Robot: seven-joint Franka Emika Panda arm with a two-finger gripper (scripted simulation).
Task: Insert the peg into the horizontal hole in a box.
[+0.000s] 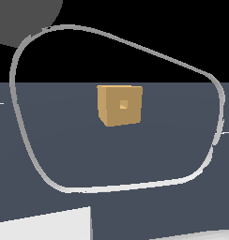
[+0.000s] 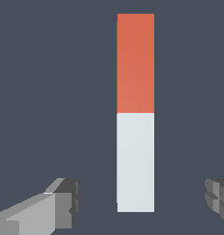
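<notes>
Only the exterior view shows the box with its hole; only the wrist view shows the peg (orange-red and white halves) between the spread-apart gripper fingers, untouched.

Sim scene, flat grey floor, plain untextured renders

No readable text, labels, brands, numbers or signs in either view — all faces are plain, flat colour. The box w/ its hole carries no markings; the peg, half orange-red and half white, is blank too.
</notes>
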